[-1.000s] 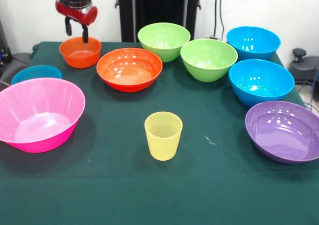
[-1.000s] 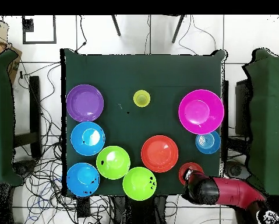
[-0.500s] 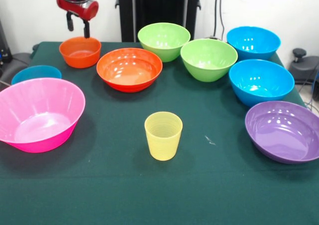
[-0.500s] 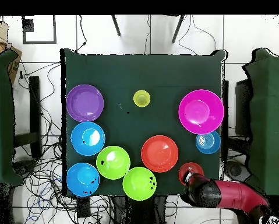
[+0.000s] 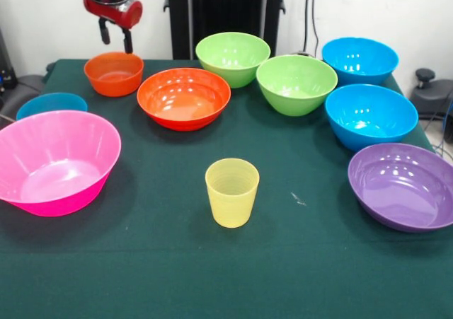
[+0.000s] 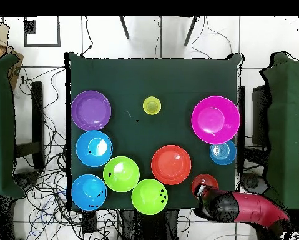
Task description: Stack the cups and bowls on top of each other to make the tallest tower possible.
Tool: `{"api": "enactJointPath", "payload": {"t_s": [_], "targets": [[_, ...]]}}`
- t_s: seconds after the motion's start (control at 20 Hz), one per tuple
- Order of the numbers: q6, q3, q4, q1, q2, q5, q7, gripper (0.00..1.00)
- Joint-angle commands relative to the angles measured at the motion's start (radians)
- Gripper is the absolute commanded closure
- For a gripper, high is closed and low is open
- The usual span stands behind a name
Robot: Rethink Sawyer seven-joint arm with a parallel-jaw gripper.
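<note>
Robotics laboratory workspace. Indicated by a square table under dark green cloth (image 6: 176,78), set on a pale tiled floor (image 6: 52,37); loose black cables (image 6: 49,187) tangled on the floor left of and below the table; further green-covered tables (image 6: 288,125) on either side; a black pedestal column (image 5: 225,8) against a bare white wall (image 5: 368,8) behind the table.
</note>
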Motion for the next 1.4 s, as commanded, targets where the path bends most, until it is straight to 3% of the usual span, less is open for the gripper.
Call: {"api": "enactJointPath", "payload": {"t_s": [0.05, 0.65, 1.4], "targets": [[0.118, 0.153, 0.040, 0.001, 0.025, -0.016, -0.266, 0.00], [0.150, 0.221, 0.063, -0.055, 0.050, -0.045, -0.284, 0.00], [0.132, 0.228, 0.031, -0.029, 0.104, -0.095, -0.227, 0.00]]}}
